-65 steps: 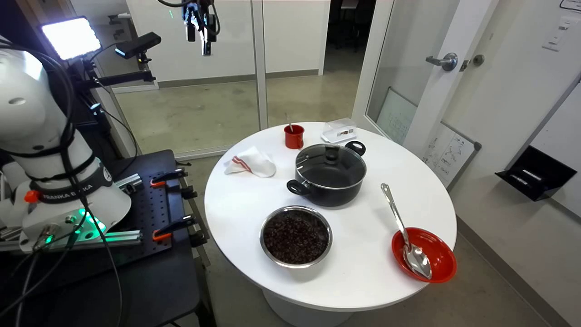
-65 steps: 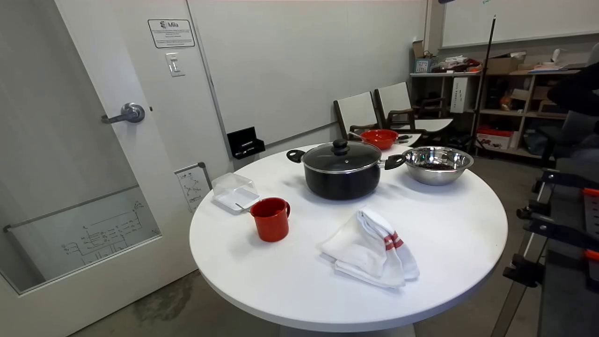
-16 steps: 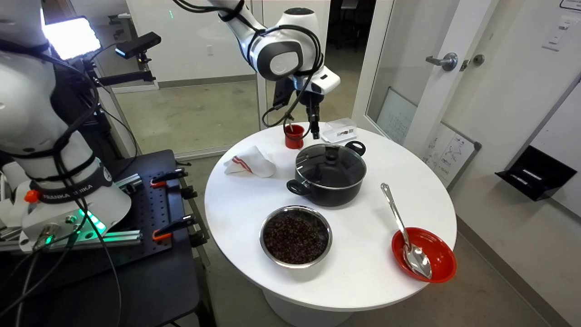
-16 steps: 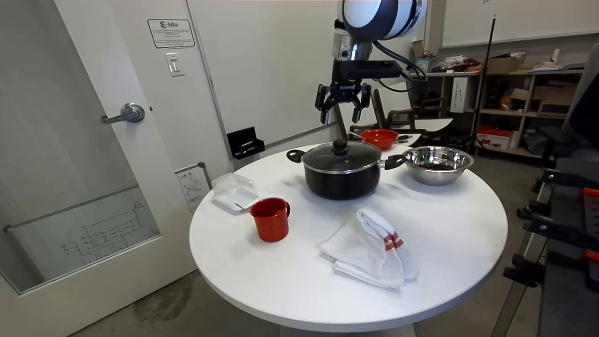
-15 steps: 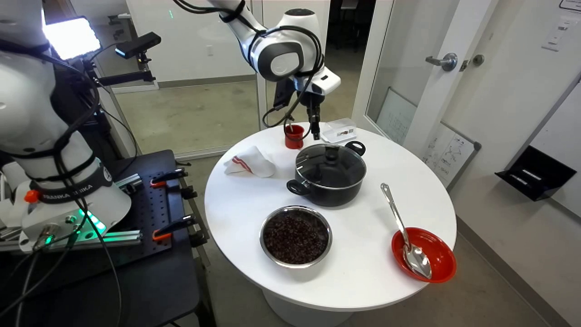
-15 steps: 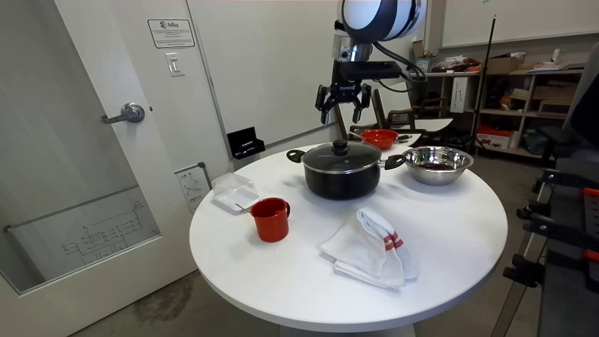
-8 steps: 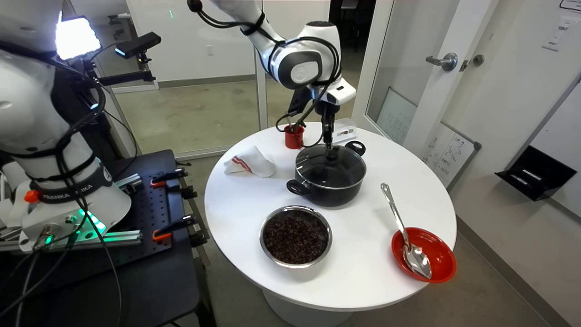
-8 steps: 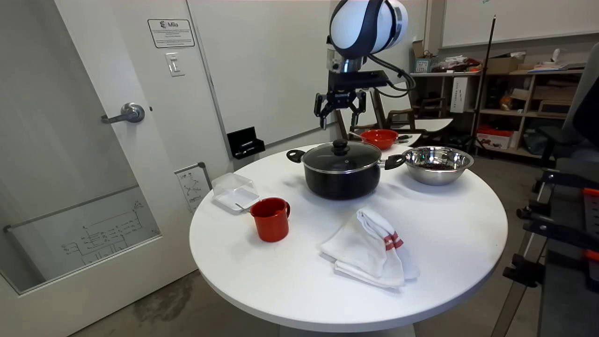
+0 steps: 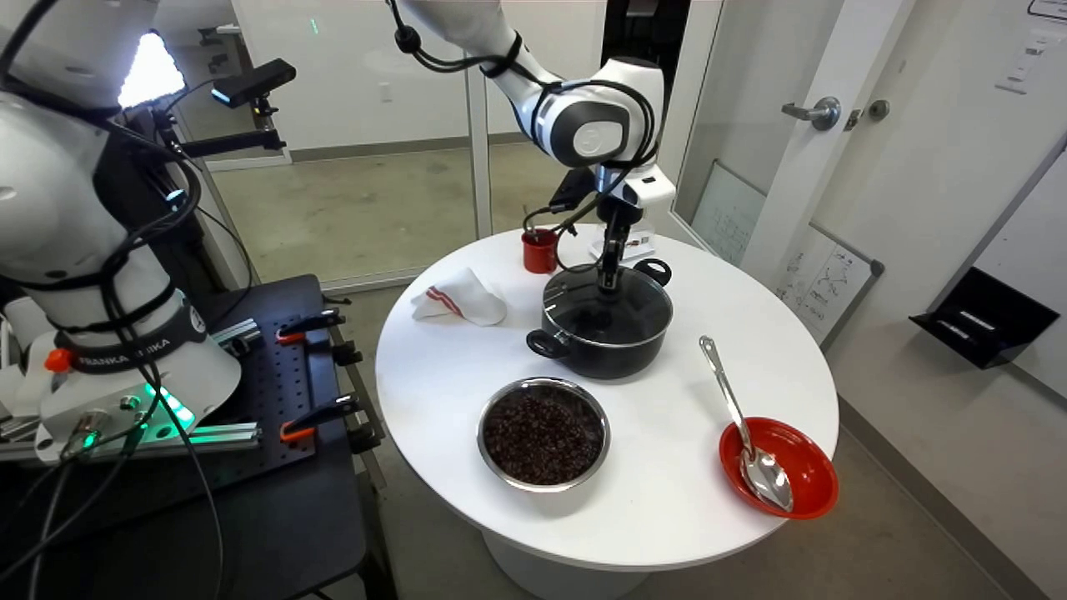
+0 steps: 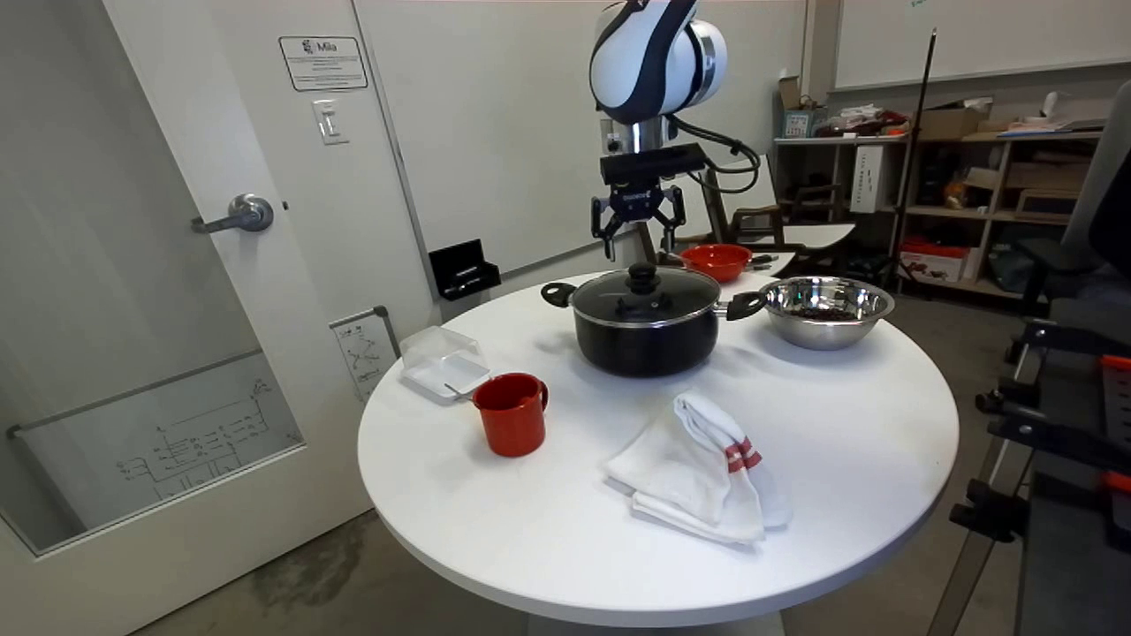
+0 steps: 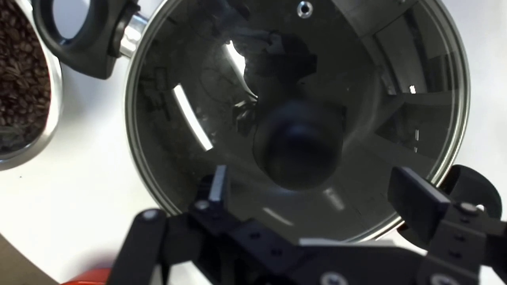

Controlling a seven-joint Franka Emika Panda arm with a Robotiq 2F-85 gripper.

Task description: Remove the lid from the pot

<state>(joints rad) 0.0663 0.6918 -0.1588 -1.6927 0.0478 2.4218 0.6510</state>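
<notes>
The claw (image 10: 639, 253) has come lower, jaws apart, seemingly just above the lid (image 10: 649, 301); we can't see into the pot (image 10: 648, 349). The wrist view crops the steel bowl (image 11: 35, 148) of beans (image 11: 23, 81).

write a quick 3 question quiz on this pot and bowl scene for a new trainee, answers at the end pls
1. True or false: the glass lid rests on the black pot.

2. Short answer: what does the steel bowl hold?

3. Multiple choice: how does the gripper stand?
a) shut on the glass lid
b) shut on the steel bowl
c) open and holding nothing

Key:
1. True
2. Coffee beans
3. c
</notes>
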